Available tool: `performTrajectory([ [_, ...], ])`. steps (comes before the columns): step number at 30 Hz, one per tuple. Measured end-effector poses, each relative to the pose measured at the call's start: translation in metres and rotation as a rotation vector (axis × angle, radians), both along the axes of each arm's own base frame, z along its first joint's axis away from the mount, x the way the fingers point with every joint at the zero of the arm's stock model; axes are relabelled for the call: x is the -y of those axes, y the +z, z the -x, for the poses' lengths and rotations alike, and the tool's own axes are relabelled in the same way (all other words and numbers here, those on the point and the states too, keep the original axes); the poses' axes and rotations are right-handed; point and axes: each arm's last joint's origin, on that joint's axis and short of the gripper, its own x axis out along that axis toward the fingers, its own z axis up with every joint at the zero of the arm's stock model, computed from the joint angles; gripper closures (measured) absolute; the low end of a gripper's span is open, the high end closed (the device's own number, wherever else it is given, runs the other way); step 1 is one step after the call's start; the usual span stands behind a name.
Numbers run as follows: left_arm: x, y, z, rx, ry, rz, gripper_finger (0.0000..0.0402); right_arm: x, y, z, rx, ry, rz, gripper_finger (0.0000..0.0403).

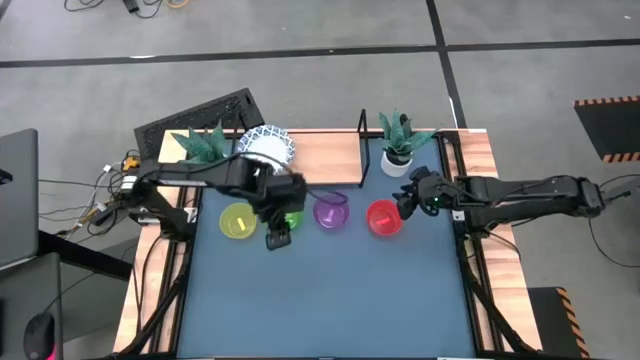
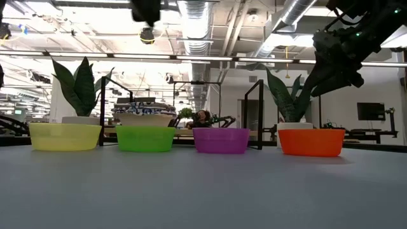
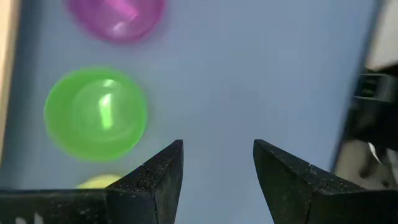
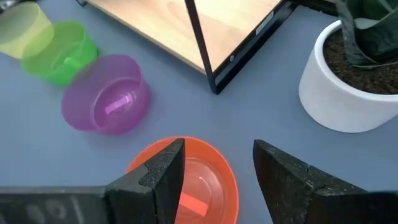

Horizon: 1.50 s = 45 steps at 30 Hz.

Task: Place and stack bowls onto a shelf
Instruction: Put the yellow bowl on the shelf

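Four small plastic bowls stand in a row on the blue table: yellow (image 1: 238, 221), green (image 1: 293, 219), purple (image 1: 331, 212) and red (image 1: 383, 218). A stack of white, blue-patterned bowls (image 1: 268, 145) sits on the left part of the light-wood shelf (image 1: 325, 160). My left gripper (image 1: 278, 240) is open and hovers over bare table just near of the green bowl (image 3: 96, 113). My right gripper (image 1: 406, 205) is open above the right rim of the red bowl (image 4: 186, 183), clear of it in the low view (image 2: 331, 70).
Two potted plants stand at the back, one at the left (image 1: 205, 145) and one in a white pot (image 4: 348, 81) just right of the shelf's black frame (image 4: 208, 62). A keyboard (image 1: 200, 115) lies beyond the table. Bare blue tabletop (image 1: 330, 300) fills the near half.
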Motion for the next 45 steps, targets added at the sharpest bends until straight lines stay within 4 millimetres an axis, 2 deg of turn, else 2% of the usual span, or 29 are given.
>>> performTrajectory([
  [4, 0.006, -0.03, 0.029, -0.068, 0.123, -0.063, 0.0223, 0.001, -0.002, -0.002, -0.02, 0.004, 0.005, 0.0188],
  [15, 0.0, -0.14, 0.107, -0.245, 0.415, -0.078, 0.0223, 0.003, -0.002, -0.006, 0.001, -0.001, 0.0, 0.0188],
  [19, -0.002, -0.165, 0.119, -0.231, 0.488, -0.058, 0.0223, 0.003, 0.0, -0.007, 0.027, -0.001, 0.002, 0.0188],
  [24, -0.001, -0.184, 0.118, -0.17, 0.524, -0.02, 0.0223, 0.003, 0.0, -0.007, 0.028, -0.001, 0.003, 0.0188],
  [28, -0.001, -0.198, 0.115, -0.159, 0.531, -0.029, 0.0228, 0.003, 0.0, -0.007, 0.027, -0.001, 0.003, 0.0188],
  [30, -0.001, -0.203, 0.115, -0.182, 0.531, -0.034, 0.0246, 0.003, 0.0, -0.007, 0.026, -0.001, 0.002, 0.0188],
  [32, -0.001, -0.208, 0.115, -0.212, 0.53, -0.045, 0.0283, 0.003, 0.0, -0.007, 0.025, -0.001, 0.002, 0.0188],
  [35, -0.001, -0.21, 0.113, -0.226, 0.527, -0.046, 0.0362, 0.003, 0.0, -0.007, 0.025, -0.001, 0.002, 0.0188],
  [37, -0.001, -0.209, 0.112, -0.223, 0.527, -0.046, 0.0388, 0.003, 0.0, -0.007, 0.025, -0.001, 0.002, 0.0188],
  [40, 0.0, -0.201, 0.106, -0.209, 0.533, -0.025, 0.0398, 0.003, 0.0, -0.007, 0.024, -0.001, 0.002, 0.0188],
  [45, 0.005, -0.164, 0.089, -0.183, 0.524, 0.04, 0.0401, 0.003, 0.0, -0.007, 0.025, -0.001, 0.002, 0.0188],
])
